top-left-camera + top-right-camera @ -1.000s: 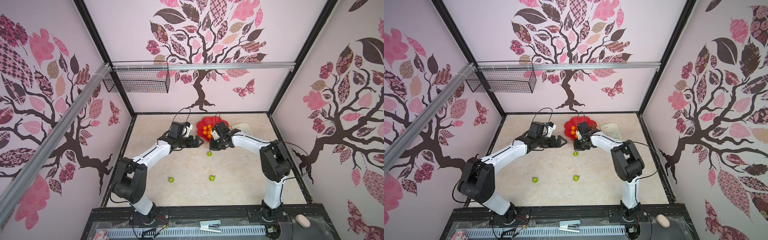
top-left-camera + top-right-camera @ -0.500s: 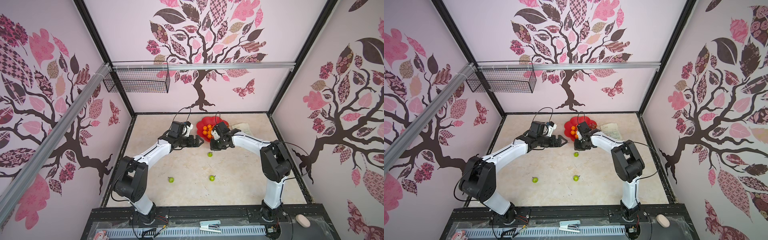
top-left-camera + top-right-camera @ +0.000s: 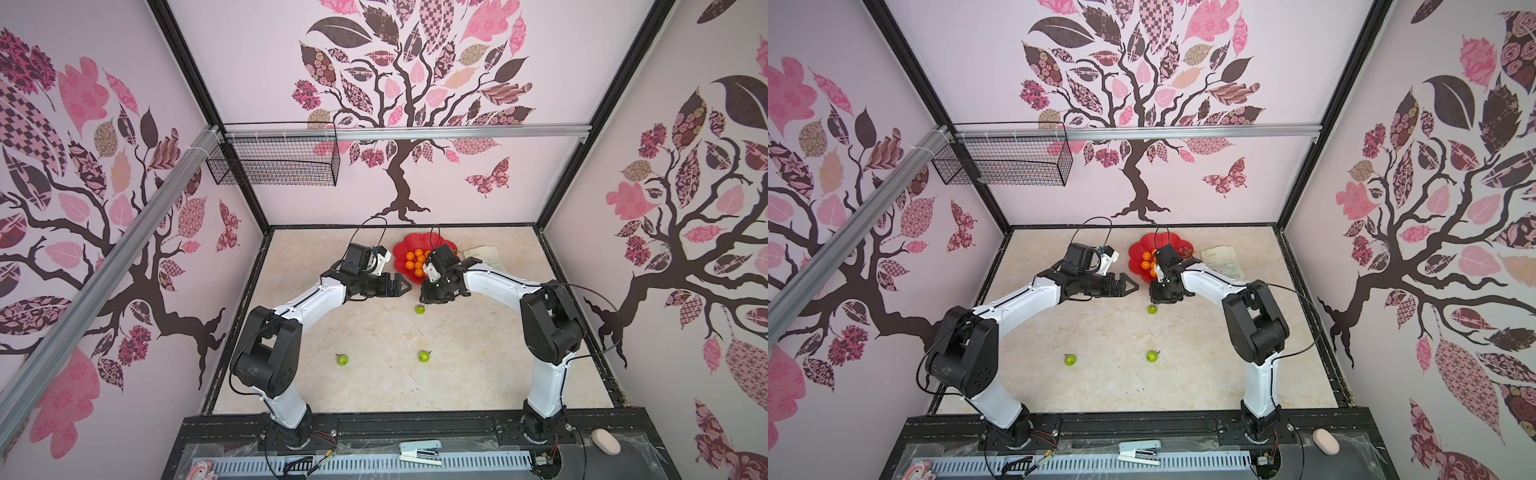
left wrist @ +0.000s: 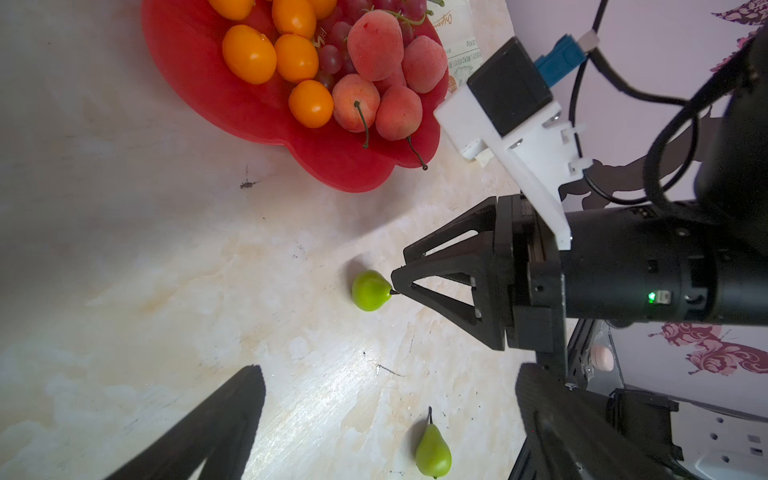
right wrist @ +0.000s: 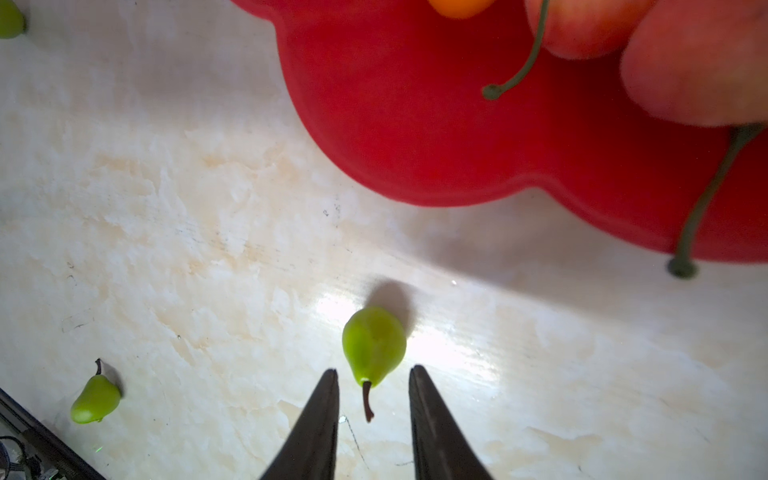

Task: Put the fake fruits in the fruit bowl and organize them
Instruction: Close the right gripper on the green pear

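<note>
Green pear (image 5: 374, 343); stem between right gripper (image 5: 373, 369) fingertips (image 5: 328, 395).

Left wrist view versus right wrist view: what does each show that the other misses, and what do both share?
Only the left wrist view: the right gripper from the side, tips at the stem of the nearest pear, plus the grape bunch and paper packet. Only the right wrist view: that stem lying between the gripper's parted fingers, clear of both, and two other loose pears rather than one. Both: the nearest pear, the fruit bowl rim and the peaches.
</note>
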You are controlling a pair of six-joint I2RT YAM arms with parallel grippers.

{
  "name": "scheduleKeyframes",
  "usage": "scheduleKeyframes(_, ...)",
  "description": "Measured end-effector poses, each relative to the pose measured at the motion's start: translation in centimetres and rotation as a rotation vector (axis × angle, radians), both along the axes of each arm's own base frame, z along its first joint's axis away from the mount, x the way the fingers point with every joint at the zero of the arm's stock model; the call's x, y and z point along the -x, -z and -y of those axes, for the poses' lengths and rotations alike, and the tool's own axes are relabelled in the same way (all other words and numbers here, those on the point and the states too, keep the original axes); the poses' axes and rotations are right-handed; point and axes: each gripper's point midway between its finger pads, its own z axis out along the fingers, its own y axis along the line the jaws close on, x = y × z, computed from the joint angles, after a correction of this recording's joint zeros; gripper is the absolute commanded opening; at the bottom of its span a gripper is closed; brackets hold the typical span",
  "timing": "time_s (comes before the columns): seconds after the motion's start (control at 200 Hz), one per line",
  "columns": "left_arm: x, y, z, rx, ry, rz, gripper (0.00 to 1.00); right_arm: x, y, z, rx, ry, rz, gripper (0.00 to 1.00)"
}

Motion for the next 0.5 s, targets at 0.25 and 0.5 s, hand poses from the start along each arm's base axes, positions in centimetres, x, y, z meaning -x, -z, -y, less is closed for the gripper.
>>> scheduleKeyframes(0.25, 0.3, 0.0, 0.2, 0.001, 0.011, -0.006, 0.98, -0.7, -1.1, -0.4, -0.013, -0.003, 0.02, 0.32)
scheduleKeyframes(0.5, 0.3, 0.0, 0.2, 0.001, 0.012, -0.006, 0.98, -0.4, -0.4, -0.5, -0.009, -0.009, -0.004, 0.32)
